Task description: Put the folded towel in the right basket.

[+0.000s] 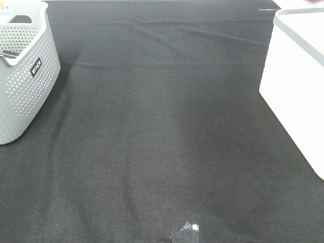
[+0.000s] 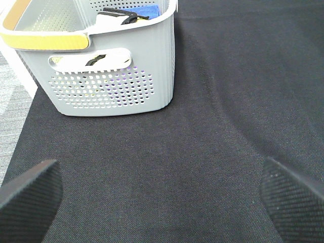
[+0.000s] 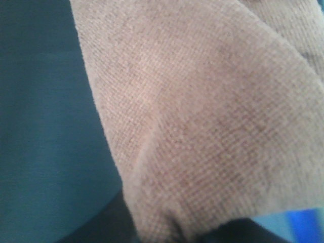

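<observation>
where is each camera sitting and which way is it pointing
Exterior high: mounted above, looking down on the black tablecloth, with the grey perforated basket at left and the white basket at right; no arm shows.
Left wrist: low over the cloth, facing the grey perforated basket; the left gripper shows two fingertips, wide apart.
Right wrist: close against a tan towel filling most of the frame, a teal surface beside it; dark fingertips show at the bottom edge, gripping the towel.
Shared: exterior high and left wrist both show the grey perforated basket and the cloth.
</observation>
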